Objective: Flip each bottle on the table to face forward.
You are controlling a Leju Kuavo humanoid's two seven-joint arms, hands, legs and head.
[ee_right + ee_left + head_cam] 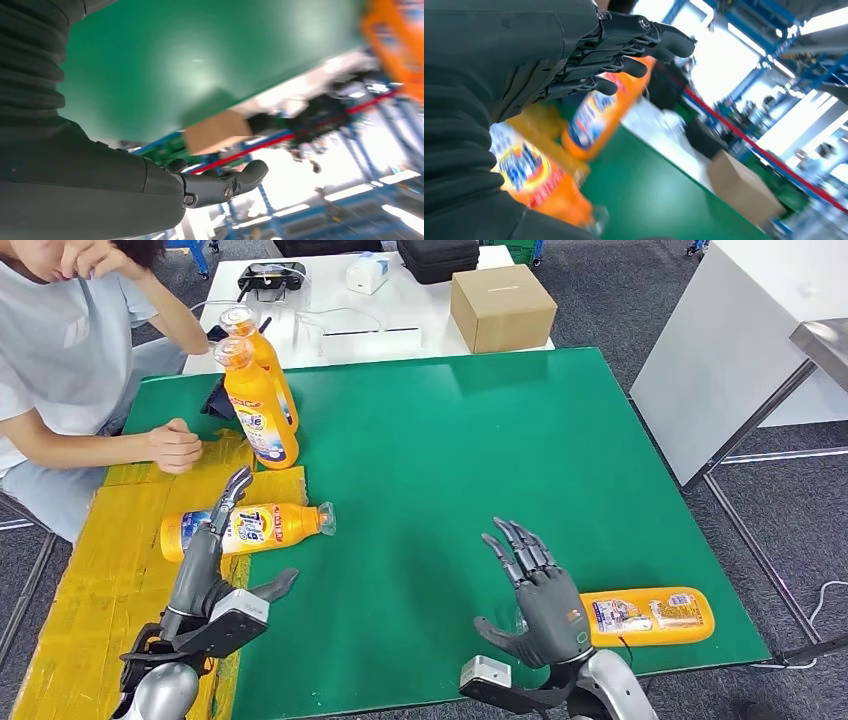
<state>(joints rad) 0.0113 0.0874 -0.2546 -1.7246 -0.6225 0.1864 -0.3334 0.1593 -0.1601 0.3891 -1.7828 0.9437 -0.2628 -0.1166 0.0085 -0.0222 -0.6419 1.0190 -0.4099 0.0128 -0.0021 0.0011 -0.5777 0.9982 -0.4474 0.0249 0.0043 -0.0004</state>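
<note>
We count four orange bottles: two upright [259,410] at 11 o'clock, two lying [245,529], [650,614]. Left hand [215,558] and right hand [535,595] both spread, empty. Left wrist view blurs labels.

Four orange bottles on green table: two upright [257,405] at far left, one behind the other; one lying [245,528] near left on yellow patch, cap right; one lying [650,613] near right edge.

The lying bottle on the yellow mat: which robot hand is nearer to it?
Left. The left hand reaches over the lying bottle, fingertips well above it. The right hand hovers open across the green table, far from it.
</note>
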